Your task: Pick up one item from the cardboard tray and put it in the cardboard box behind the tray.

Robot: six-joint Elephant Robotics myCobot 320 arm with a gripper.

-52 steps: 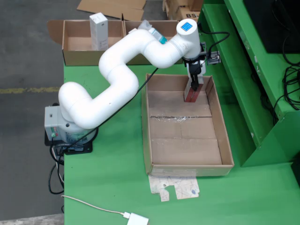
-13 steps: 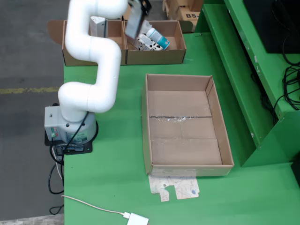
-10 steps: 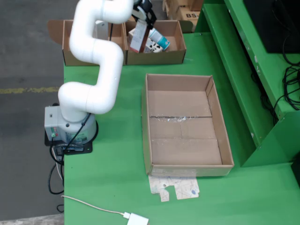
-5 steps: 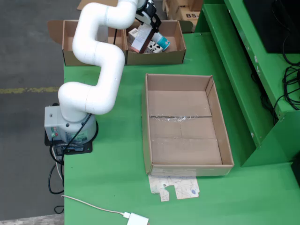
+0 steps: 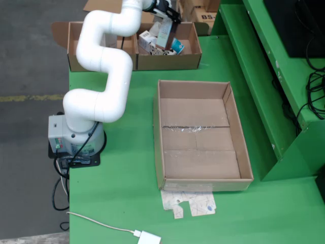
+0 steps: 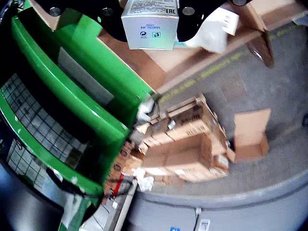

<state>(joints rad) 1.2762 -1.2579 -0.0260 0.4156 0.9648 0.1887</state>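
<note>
While the arm (image 5: pixel 104 56) reaches over the back of the desk (image 5: pixel 127 168), the tool (image 5: pixel 163 11) hangs above the box (image 5: pixel 167 60), pinching a small carton (image 5: pixel 165 31) by its flat sides. Carton looks light and stiff, thin card, likely crushable; broad faces near the top seem the best hold. It hangs tilted over the box's other contents. In front of the box, the tray (image 5: pixel 199 137) holds no items.

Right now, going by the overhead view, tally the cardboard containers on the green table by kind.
Tray: 1
Boxes behind the tray: 2, the left box and the right box
Total: 3
</note>
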